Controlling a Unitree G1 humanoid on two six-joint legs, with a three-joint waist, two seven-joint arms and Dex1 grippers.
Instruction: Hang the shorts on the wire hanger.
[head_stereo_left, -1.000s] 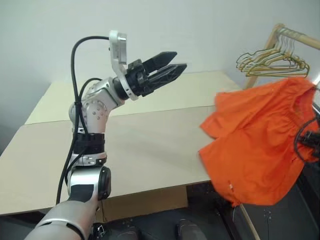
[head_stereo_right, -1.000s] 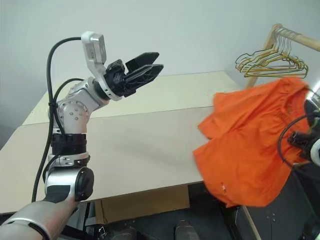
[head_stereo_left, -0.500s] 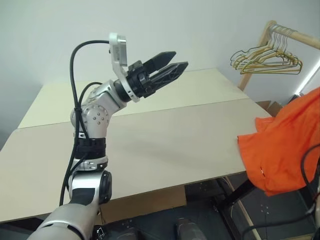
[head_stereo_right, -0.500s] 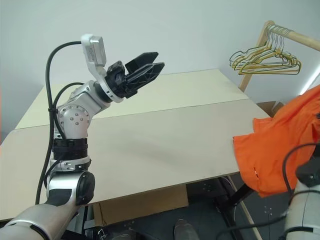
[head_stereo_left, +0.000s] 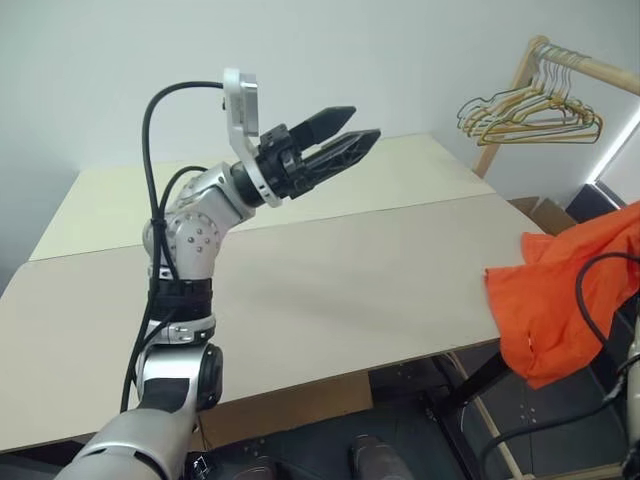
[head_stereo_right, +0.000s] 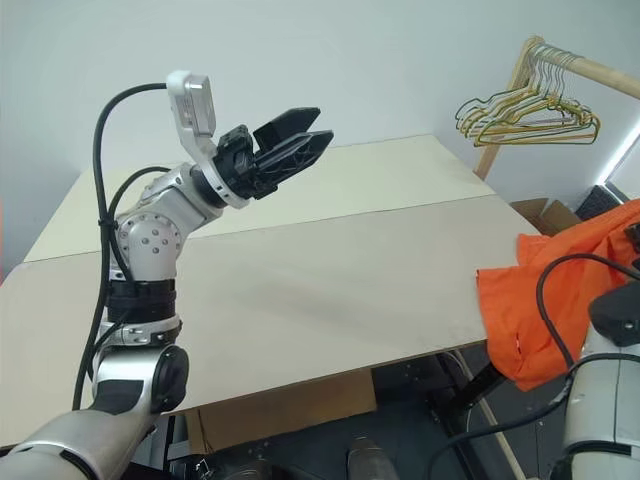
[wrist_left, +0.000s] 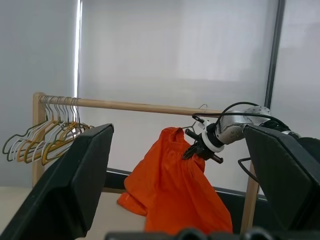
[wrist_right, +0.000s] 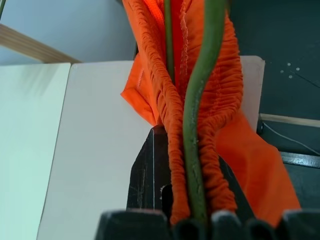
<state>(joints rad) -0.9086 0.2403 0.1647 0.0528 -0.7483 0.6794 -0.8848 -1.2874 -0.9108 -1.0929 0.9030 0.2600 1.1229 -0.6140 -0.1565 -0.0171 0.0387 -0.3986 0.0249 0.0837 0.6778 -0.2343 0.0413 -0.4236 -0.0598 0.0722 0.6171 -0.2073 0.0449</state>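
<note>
- My left gripper (head_stereo_left: 345, 130) is raised over the table (head_stereo_left: 300, 290), fingers spread with nothing between them, pointing toward my right side.
- My right gripper (wrist_left: 192, 151) is pressed shut on the shorts (head_stereo_left: 565, 295) and the hanger (wrist_right: 197, 125) together; my right wrist view shows the gathered waistband and the green wire running side by side into the closed fingers.
- Only my left wrist view takes in that whole grip from outside: the shorts hang from my right gripper as a draped orange bundle, just below the wooden rail (wrist_left: 135, 106).
- In that same view, the spare hangers (wrist_left: 45, 142) bunch at the far end of the rail, well apart from my right gripper.
- From my head views, the shorts hang past the table's right edge, off its surface, with the rack (head_stereo_right: 520, 80) behind them.
- The table under my left gripper is bare, so there is wide room there; between my two grippers lies the table's open right half.
- I cannot tell whether the shorts are threaded over the hanger.
</note>
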